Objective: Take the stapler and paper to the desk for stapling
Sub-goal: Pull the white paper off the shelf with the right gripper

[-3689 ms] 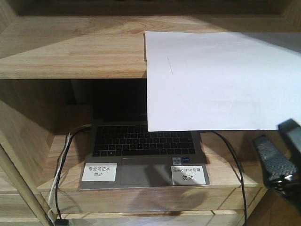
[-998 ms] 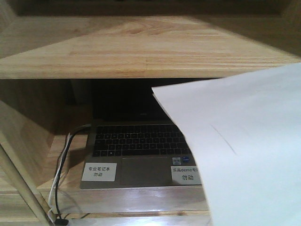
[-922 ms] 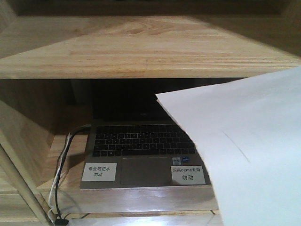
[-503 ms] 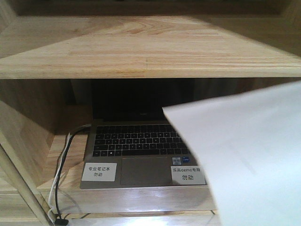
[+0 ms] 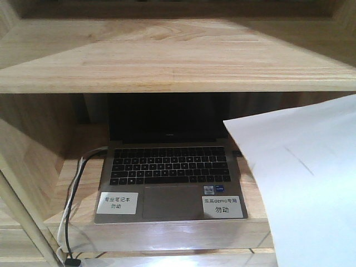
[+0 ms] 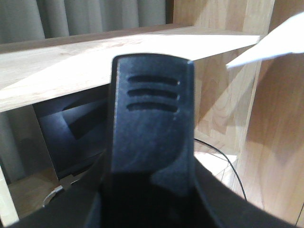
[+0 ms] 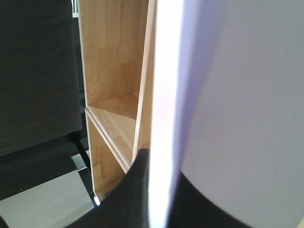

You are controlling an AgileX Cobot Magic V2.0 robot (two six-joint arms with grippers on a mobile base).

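The white paper (image 5: 311,183) hangs in the air at the lower right of the front view, tilted, with a faint crease line; its left corner overlaps the laptop's right edge. In the right wrist view the paper (image 7: 237,95) runs edge-on between the dark fingers of my right gripper (image 7: 159,190), which is shut on it. The left wrist view is filled by the black stapler (image 6: 152,109), with three grooves near its end, standing up out of my left gripper (image 6: 152,190), which is shut on it. A paper corner (image 6: 280,45) shows at upper right there. The desk is out of view.
A light wooden shelf unit faces me, its upper board (image 5: 167,55) bare. Below it an open laptop (image 5: 167,167) sits in the compartment with two white labels (image 5: 117,202) on its palm rest. Cables (image 5: 75,183) hang down at its left. A shelf side wall (image 6: 266,142) stands right of the stapler.
The paper came off the upper shelf board and has moved down and to the right, uncovering the laptop's keyboard and right label. The laptop and cables stayed put.
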